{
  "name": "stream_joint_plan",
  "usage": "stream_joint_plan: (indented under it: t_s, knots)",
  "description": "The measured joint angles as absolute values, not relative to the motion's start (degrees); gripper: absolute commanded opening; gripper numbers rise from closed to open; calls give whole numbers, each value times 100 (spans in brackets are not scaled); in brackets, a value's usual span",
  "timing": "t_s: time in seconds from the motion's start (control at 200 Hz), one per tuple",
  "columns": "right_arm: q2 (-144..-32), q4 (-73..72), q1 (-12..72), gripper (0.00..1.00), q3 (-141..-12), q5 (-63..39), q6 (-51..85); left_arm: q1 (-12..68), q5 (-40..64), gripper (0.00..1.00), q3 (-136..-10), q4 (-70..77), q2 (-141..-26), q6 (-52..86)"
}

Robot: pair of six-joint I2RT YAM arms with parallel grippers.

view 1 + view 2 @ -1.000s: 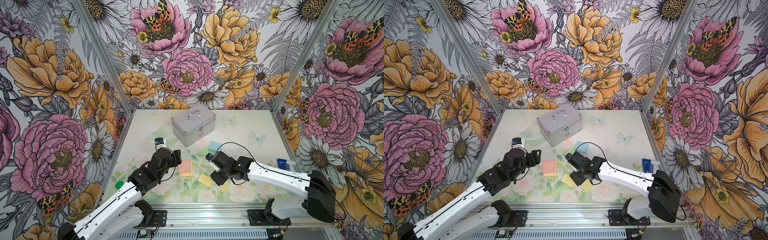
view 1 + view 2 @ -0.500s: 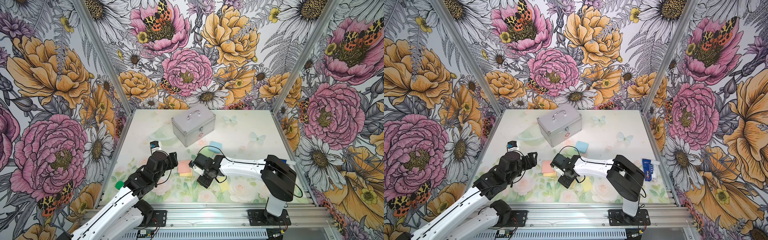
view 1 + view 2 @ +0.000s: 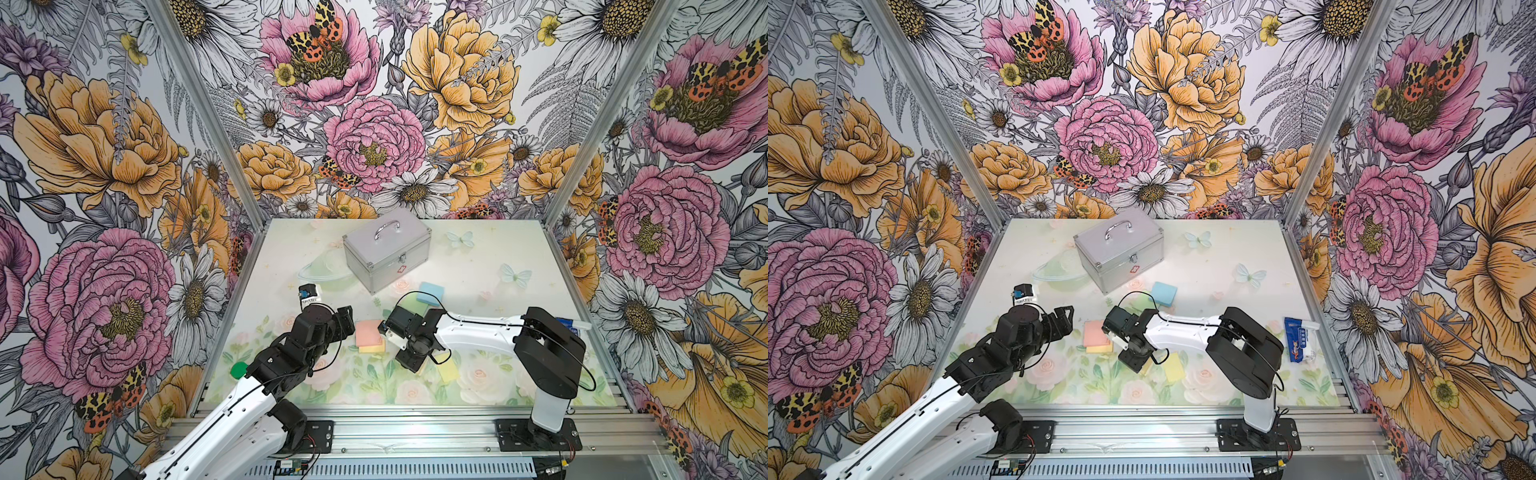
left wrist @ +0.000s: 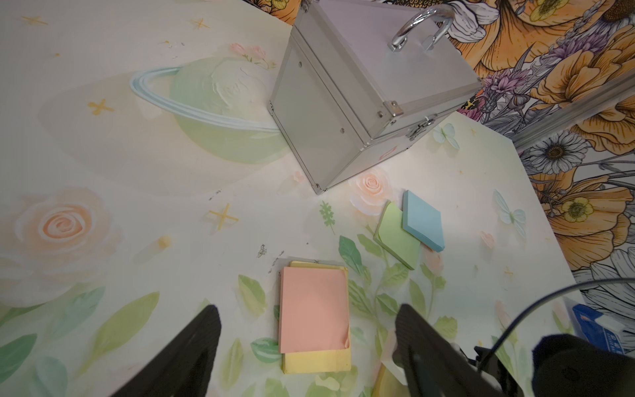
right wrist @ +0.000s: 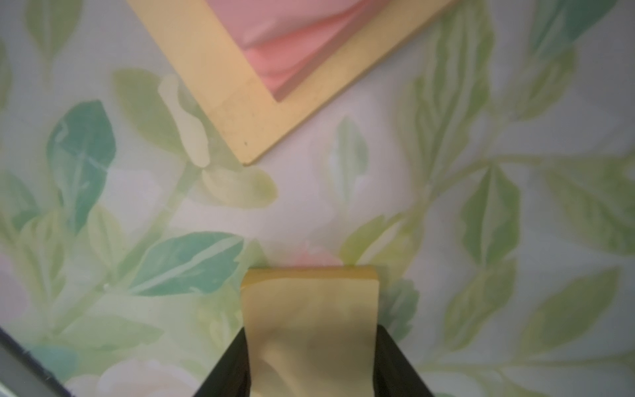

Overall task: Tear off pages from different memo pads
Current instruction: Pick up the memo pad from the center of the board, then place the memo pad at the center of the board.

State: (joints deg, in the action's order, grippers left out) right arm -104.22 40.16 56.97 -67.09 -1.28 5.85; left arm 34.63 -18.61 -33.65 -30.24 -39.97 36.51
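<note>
My right gripper (image 5: 311,328) is shut on a yellow memo pad (image 5: 309,309); both fingers press its sides just above the table, and in a top view the gripper (image 3: 411,362) hides most of it. A salmon-pink memo pad (image 4: 312,306) with one curled corner lies on a yellow square (image 4: 316,361), seen in both top views (image 3: 368,332) (image 3: 1096,334). My left gripper (image 4: 307,311) (image 3: 345,320) hangs open just left of it, holding nothing. A blue memo pad (image 3: 431,291) overlaps a green one (image 4: 397,237). A loose yellow page (image 3: 446,370) lies right of my right gripper.
A silver metal case (image 3: 386,249) with a handle stands at the back middle. A blue-and-white packet (image 3: 1300,340) lies at the right edge. Aluminium posts and floral walls close in three sides, and a metal rail (image 3: 415,428) runs along the front.
My right arm has folded in and swung left, and its jaws have narrowed onto the yellow memo pad. The left arm has barely shifted and stays open.
</note>
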Motion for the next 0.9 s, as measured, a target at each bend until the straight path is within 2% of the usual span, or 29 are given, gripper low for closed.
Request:
stream_joint_plan:
  t_s: [0.06, 0.305, 0.575, 0.7, 0.9]
  knots:
    - [-10401, 3953, 5690, 39, -6753, -40, 738, 3463, -1861, 83, -3352, -3024, -3981, 3651]
    - [-10418, 3924, 5540, 37, -6775, 663, 1789, 3463, -1861, 83, -3319, -3024, -3918, 3653]
    - [-9435, 3695, 4434, 41, -6125, 1949, 2700, 3463, -1820, 83, -3223, -3020, -3889, 3653]
    - [-9087, 3557, 3909, 42, -5800, 2176, 2943, 3463, -1758, 83, -3118, -3015, -3859, 3656]
    - [-9317, 3409, 3612, 44, -5588, 2235, 3216, 3459, -1686, 84, -3061, -2961, -3861, 3656]
